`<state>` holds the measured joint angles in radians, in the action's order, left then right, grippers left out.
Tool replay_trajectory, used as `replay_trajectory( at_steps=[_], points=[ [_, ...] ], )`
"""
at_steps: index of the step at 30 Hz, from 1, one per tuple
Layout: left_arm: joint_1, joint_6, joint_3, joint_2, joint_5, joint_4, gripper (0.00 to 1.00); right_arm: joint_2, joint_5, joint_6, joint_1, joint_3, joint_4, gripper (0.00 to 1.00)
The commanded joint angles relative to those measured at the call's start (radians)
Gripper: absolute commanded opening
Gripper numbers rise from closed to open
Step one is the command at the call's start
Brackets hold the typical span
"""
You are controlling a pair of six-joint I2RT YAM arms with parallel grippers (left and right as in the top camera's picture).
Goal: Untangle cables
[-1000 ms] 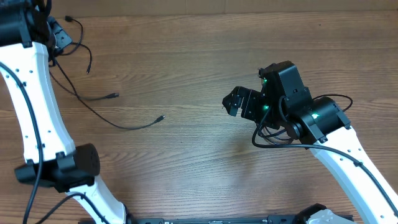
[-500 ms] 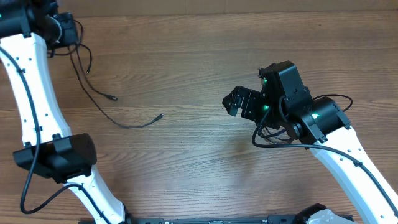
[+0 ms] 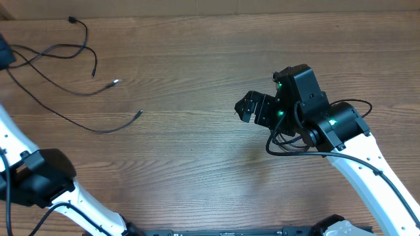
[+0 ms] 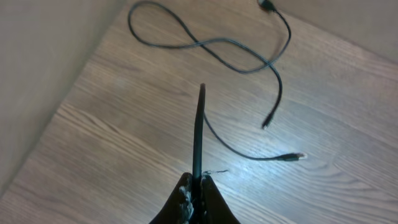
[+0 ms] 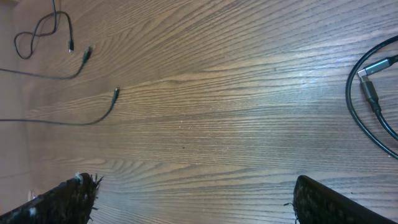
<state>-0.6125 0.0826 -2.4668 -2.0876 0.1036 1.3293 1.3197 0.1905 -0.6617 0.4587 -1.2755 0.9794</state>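
Black cables, four loose plug ends, one wooden table

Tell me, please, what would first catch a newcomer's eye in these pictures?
Thin black cables sprawl loosely across the far left corner of the table. The left gripper has its jaws shut on one of them there, while the right gripper hangs mid-table with jaws wide open, empty.
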Motion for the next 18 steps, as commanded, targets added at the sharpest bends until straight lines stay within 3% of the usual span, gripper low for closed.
replay_trajectory(
  at_steps=[1, 9, 16, 17, 18],
  points=[
    [-0.05, 0.073, -0.002, -0.044, 0.069, -0.03, 0.05, -0.003, -0.014, 0.001, -0.002, -0.008, -0.007, 1.0],
    [-0.116, 0.079, -0.002, -0.148, 0.054, -0.186, 0.04, -0.003, -0.014, 0.001, -0.002, -0.008, -0.007, 1.0],
    [-0.146, 0.003, -0.002, -0.223, -0.181, -0.244, 0.06, -0.003, -0.014, 0.001, -0.002, -0.007, -0.007, 1.0],
    [-0.15, -0.02, -0.002, -0.227, -0.19, -0.245, 0.23, -0.003, -0.014, 0.001, -0.002, -0.008, -0.007, 1.0],
    [-0.155, -0.039, -0.002, -0.23, -0.188, -0.243, 0.47, -0.003, -0.014, 0.001, -0.002, -0.007, -0.007, 1.0]
  ],
)
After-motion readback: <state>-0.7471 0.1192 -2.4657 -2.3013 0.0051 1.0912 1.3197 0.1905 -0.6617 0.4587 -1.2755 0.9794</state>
